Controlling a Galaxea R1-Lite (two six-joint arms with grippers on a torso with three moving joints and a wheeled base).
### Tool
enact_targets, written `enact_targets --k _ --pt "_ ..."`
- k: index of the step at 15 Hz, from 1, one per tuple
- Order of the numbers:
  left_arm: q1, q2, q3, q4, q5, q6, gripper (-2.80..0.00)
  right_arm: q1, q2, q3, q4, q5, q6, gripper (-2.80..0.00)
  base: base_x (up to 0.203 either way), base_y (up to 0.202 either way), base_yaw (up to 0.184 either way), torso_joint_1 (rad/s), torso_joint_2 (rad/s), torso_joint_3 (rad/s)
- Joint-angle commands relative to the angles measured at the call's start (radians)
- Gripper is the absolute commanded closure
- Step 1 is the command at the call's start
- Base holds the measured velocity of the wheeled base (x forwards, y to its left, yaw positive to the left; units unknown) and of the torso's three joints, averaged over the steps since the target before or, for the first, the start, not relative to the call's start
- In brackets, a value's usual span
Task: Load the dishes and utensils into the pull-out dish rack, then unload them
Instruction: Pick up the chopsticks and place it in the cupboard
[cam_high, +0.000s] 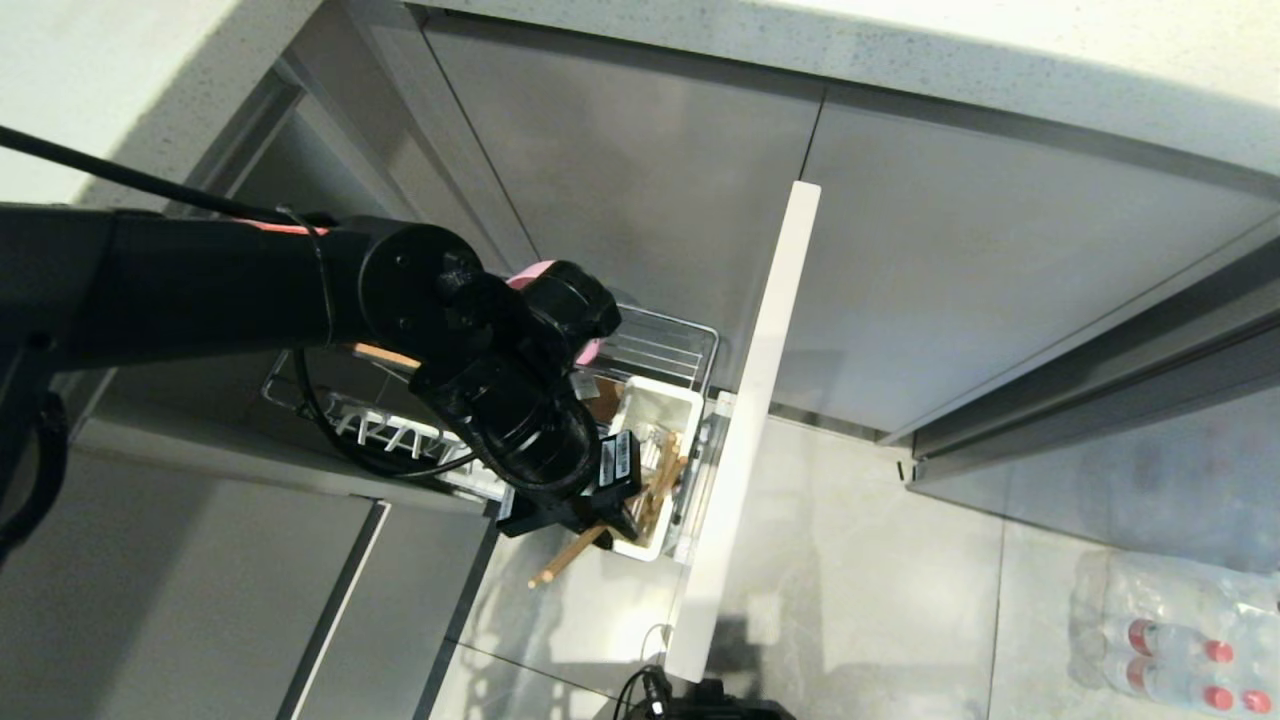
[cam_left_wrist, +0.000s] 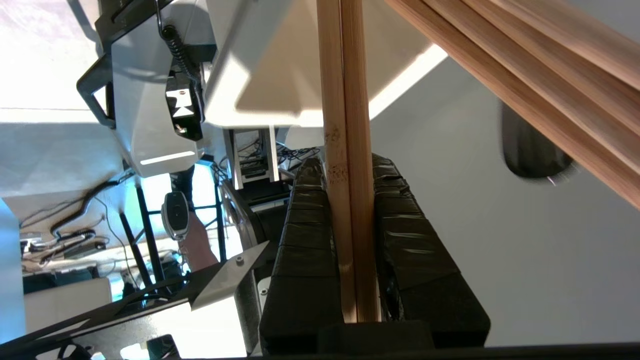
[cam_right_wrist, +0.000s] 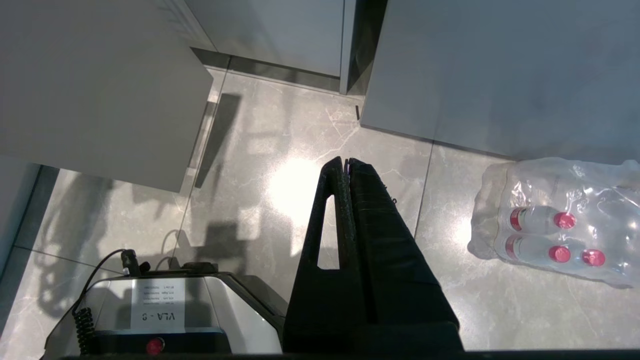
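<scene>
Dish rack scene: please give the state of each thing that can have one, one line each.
pull-out dish rack: pulled out.
chopsticks: clamped as a pair in the left tool.
left tool: shut on the chopsticks, beside the utensil cup.
utensil cup: upright, holding wooden sticks.
pink dish: in the rack, mostly hidden.
right tool: shut, empty, over the floor.

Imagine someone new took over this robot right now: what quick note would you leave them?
Left gripper: shut on the chopsticks, beside the white utensil cup of the pulled-out dish rack.
Right gripper: shut, empty, parked over the floor.
Other wooden sticks stand in the cup; something pink peeks from behind the left arm.
Done: hard to judge; plate tray looks bare where it shows.
Left: seat or lift the chopsticks; the spoon isn't visible.
</scene>
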Motion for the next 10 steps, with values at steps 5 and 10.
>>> enact_targets --k 5,10 --pt "0.000 0.042 0.001 -0.017 0.000 -0.029 0.00 0.000 0.001 0.000 0.000 0.000 0.000 0.00 0.000 0.000 0.000 0.000 0.00 0.000" --pt "0.002 0.050 -0.001 -0.017 0.002 -0.027 0.00 0.000 0.000 0.000 0.000 0.000 0.000 0.00 0.000 0.000 0.000 0.000 0.00 0.000"
